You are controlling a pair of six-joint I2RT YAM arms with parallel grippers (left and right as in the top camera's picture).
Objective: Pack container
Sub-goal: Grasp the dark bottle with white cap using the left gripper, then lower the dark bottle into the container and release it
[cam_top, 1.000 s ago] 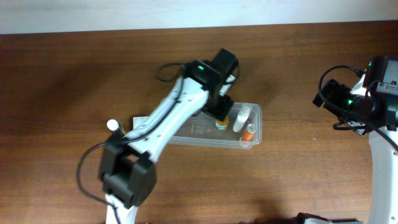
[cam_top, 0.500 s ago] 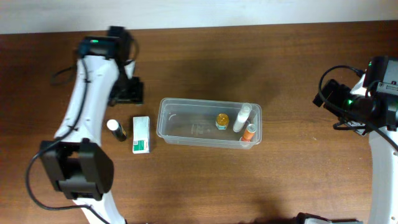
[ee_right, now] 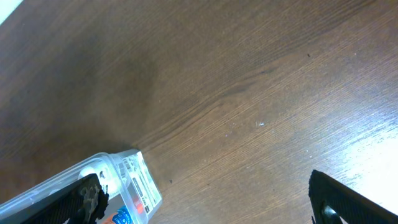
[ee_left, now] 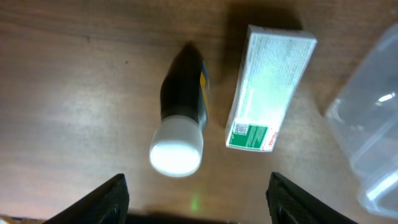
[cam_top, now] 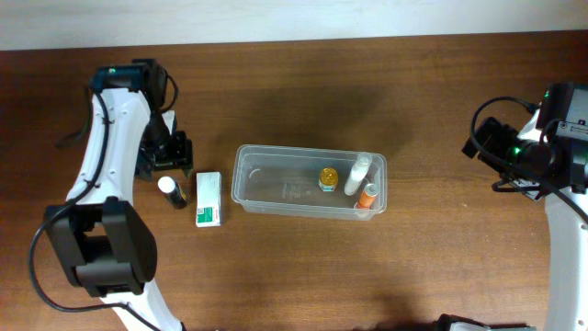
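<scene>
The clear plastic container [cam_top: 266, 188] sits mid-table and holds a yellow-capped bottle [cam_top: 328, 177], a white tube [cam_top: 356, 174] and an orange bottle [cam_top: 367, 196]. Left of it lie a white-and-green box [cam_top: 209, 199] and a dark bottle with a white cap [cam_top: 171, 190]. My left gripper [cam_top: 168, 154] is open and empty, just behind the dark bottle; in the left wrist view the bottle [ee_left: 181, 109] and box [ee_left: 267, 87] lie ahead of the open fingers [ee_left: 199, 199], and the container's corner [ee_left: 373, 130] shows at right. My right gripper [ee_right: 205, 199] is open and empty, far right; the container's end [ee_right: 134, 180] shows by its left finger.
The right arm [cam_top: 551, 156] stands at the table's right edge. The pale wall edge [cam_top: 294, 18] runs along the back of the wooden table.
My left arm has swung from over the container to the far left. The right arm has not moved.
</scene>
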